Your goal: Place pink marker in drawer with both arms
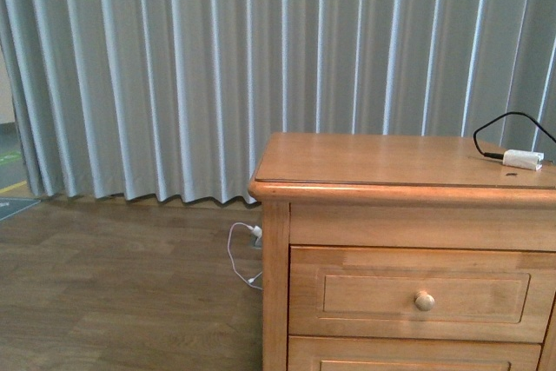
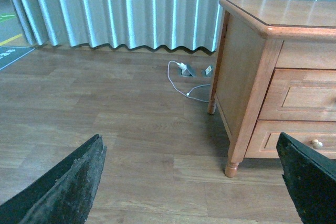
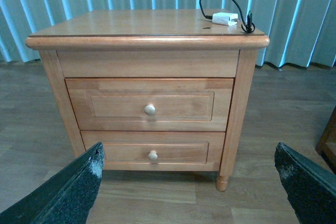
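Note:
The pink marker shows in no view. The upper drawer [image 1: 373,294] of the honey-coloured cabinet is shut, with its pale round knob [image 1: 424,301] in the middle. It also shows in the right wrist view [image 3: 115,104] and at the edge of the left wrist view [image 2: 310,95]. My left gripper [image 2: 191,192] is open and empty over the wood floor, off the cabinet's left corner. My right gripper [image 3: 189,192] is open and empty, facing the cabinet front from a distance. Neither arm shows in the front view.
A white adapter [image 1: 523,159] with a black cable lies on the cabinet top [image 1: 373,161]. The lower drawer [image 3: 121,152] is shut. A white charger cable [image 2: 184,69] lies on the floor by the grey curtain [image 1: 217,67]. A dark furniture leg [image 3: 328,135] stands beside the cabinet.

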